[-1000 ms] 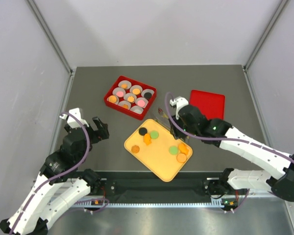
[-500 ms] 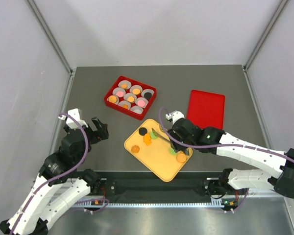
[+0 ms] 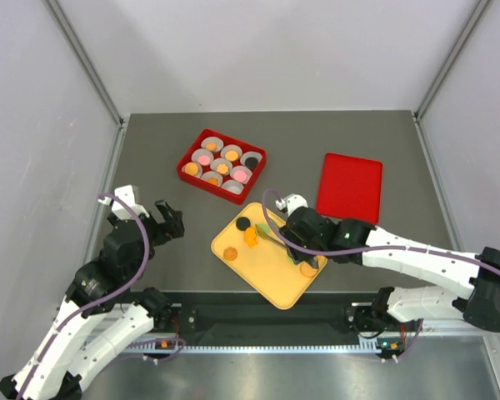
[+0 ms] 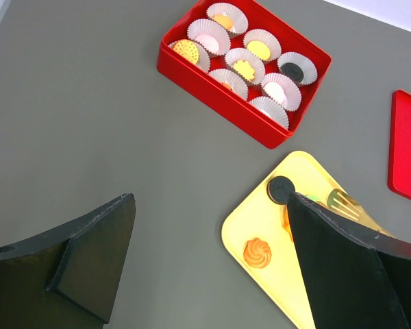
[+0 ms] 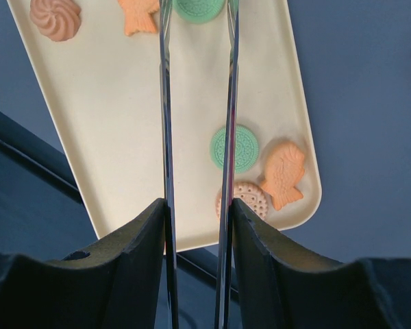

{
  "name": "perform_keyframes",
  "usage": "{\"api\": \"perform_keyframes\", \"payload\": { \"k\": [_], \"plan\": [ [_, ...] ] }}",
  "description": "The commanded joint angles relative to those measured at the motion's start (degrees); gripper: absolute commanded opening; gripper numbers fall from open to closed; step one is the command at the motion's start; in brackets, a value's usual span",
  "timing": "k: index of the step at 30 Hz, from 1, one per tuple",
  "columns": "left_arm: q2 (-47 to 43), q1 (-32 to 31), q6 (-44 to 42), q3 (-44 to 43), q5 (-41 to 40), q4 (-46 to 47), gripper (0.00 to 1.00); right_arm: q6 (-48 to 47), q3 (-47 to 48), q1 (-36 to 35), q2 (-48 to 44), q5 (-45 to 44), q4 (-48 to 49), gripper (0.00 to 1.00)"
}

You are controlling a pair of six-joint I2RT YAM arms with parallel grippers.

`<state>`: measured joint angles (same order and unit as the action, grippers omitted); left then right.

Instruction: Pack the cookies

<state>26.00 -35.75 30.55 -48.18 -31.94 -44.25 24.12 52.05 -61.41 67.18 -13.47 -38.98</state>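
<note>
Grey desk (image 3: 192, 250) aside, the big change is the right arm: it has swung from beside the red lid (image 3: 350, 187) to over the yellow tray (image 3: 267, 271) at the near edge. The right gripper (image 5: 197, 226) is clamped on metal tongs (image 5: 166, 123), whose parted blades bracket a green cookie (image 5: 198, 8). A pickup looks imminent. The left gripper (image 4: 209, 205) hangs spread near the left edge. Other cookies (image 5: 235, 147) wait on the tray.

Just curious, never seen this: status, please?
Left gripper open, beside yellow tray. Right gripper clamps tongs, blades flanking green cookie. Nothing blocking.
</note>
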Motion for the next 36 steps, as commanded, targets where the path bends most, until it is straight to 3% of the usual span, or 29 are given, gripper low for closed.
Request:
{"api": "perform_keyframes", "payload": {
  "k": [1, 36],
  "plan": [
    [-0.4, -0.2, 0.0, -0.2, 0.0, 0.5, 0.97, 0.5, 0.2, -1.2, 0.8, -1.3, 2.2, 0.41],
    [-0.4, -0.2, 0.0, -0.2, -0.1, 0.5, 0.97, -0.6, 0.9, -1.2, 5.5, -2.3, 5.4, 0.44]
  ]
}}
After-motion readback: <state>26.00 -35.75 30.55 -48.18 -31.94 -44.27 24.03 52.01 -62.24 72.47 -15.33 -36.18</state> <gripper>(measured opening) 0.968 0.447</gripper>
